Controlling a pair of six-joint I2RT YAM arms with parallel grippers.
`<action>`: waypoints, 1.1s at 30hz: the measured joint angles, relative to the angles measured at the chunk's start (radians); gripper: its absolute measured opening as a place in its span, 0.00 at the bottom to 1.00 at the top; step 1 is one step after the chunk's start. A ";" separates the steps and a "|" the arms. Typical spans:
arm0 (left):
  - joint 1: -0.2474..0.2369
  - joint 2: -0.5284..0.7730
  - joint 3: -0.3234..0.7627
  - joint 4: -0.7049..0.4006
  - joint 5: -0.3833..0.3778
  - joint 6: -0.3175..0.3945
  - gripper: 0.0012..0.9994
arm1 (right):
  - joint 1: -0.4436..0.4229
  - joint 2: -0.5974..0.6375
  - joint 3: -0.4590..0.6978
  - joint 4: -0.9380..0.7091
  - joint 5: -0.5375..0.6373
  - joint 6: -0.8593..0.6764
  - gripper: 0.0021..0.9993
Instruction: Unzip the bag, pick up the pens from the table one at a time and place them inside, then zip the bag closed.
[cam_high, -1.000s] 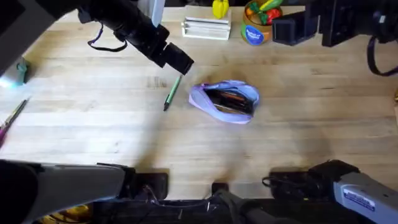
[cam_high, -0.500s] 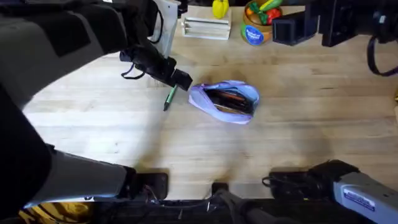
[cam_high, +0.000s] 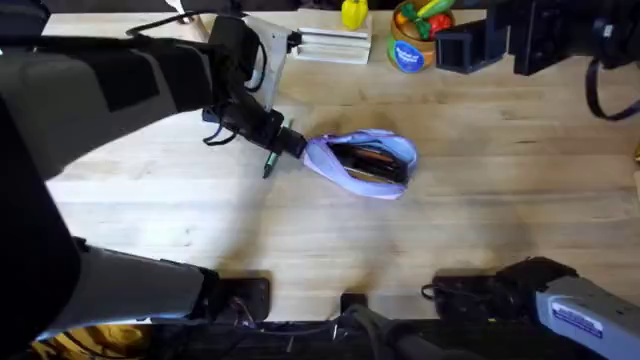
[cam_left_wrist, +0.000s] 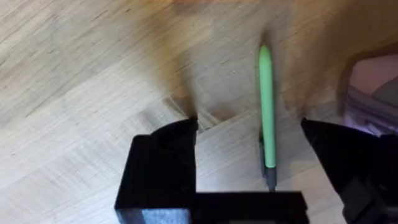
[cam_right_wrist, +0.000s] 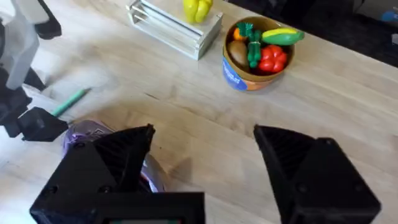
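Fingers of the left gripper (cam_left_wrist: 249, 146) stand apart, straddling the green pen (cam_left_wrist: 266, 112) lying on the table (cam_high: 450, 230). Just right of it sits the lavender bag (cam_high: 362, 163), unzipped, pens visible inside. Farther right, the right gripper (cam_right_wrist: 202, 146) hangs raised, fingers spread wide.

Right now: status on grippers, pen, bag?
Left gripper open, straddling green pen on table. Right gripper open, holding nothing. Bag unzipped, beside the pen. Nothing blocking the pick.
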 joint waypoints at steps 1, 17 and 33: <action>-0.006 0.000 -0.001 0.000 -0.009 0.000 1.00 | 0.000 0.004 0.000 -0.001 0.000 0.000 1.00; -0.052 -0.001 -0.002 0.004 -0.051 -0.007 0.99 | 0.000 0.012 0.000 -0.001 0.000 0.000 1.00; -0.060 -0.001 -0.002 0.000 0.010 -0.006 0.39 | 0.000 0.012 0.000 0.000 0.000 0.000 1.00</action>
